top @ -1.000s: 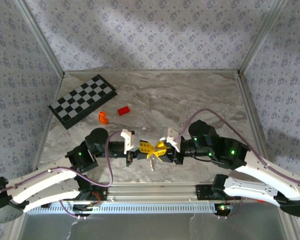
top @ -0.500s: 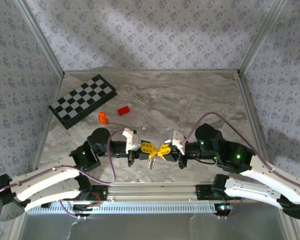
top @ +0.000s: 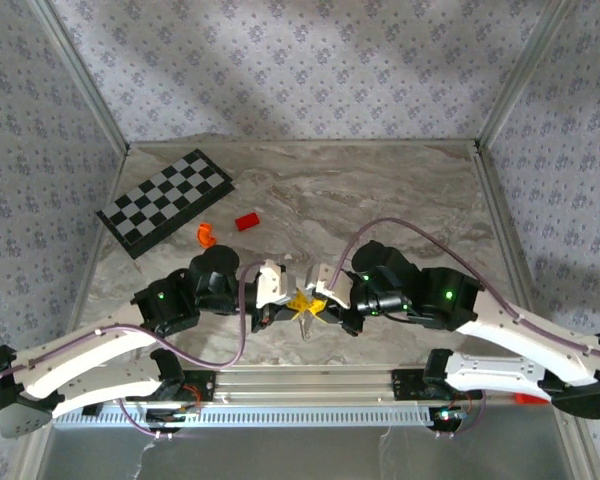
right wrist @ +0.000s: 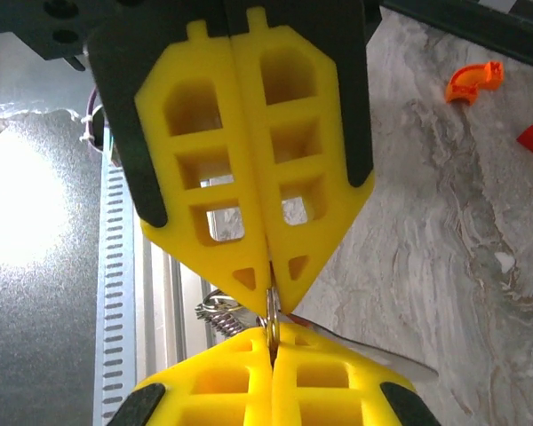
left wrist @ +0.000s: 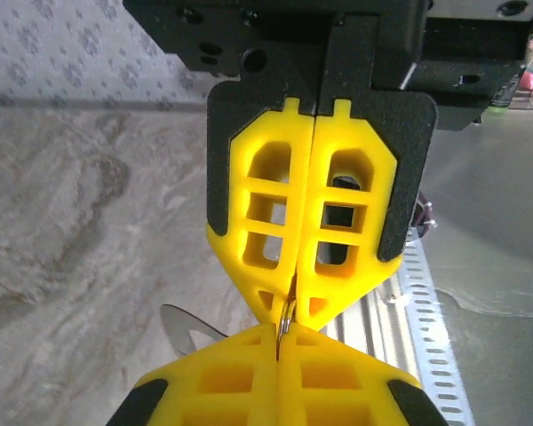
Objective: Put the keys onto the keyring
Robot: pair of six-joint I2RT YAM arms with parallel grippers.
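Observation:
My left gripper (top: pixel 293 300) and right gripper (top: pixel 319 299) meet tip to tip above the table's front middle. Both are shut on the keyring (left wrist: pixel 286 316), a thin metal ring pinched edge-on between the two pairs of yellow fingers. The same keyring (right wrist: pixel 272 312) shows in the right wrist view, with a small coiled ring (right wrist: pixel 215 312) beside it. The keys (top: pixel 305 323) hang below the fingertips. One flat silvery blade (right wrist: pixel 377 357) sticks out to the right, and a blade (left wrist: pixel 185 325) shows at the left. The red tag is hidden.
A chessboard (top: pixel 165 200) lies at the back left. An orange curved piece (top: pixel 206 235) and a red block (top: pixel 246 222) sit in front of it. The slotted metal rail (top: pixel 310 380) runs along the table's near edge, just under the grippers.
Both grippers still touch tip to tip. Both arms' elbows swung inward, and the hanging keys stayed between the fingers.

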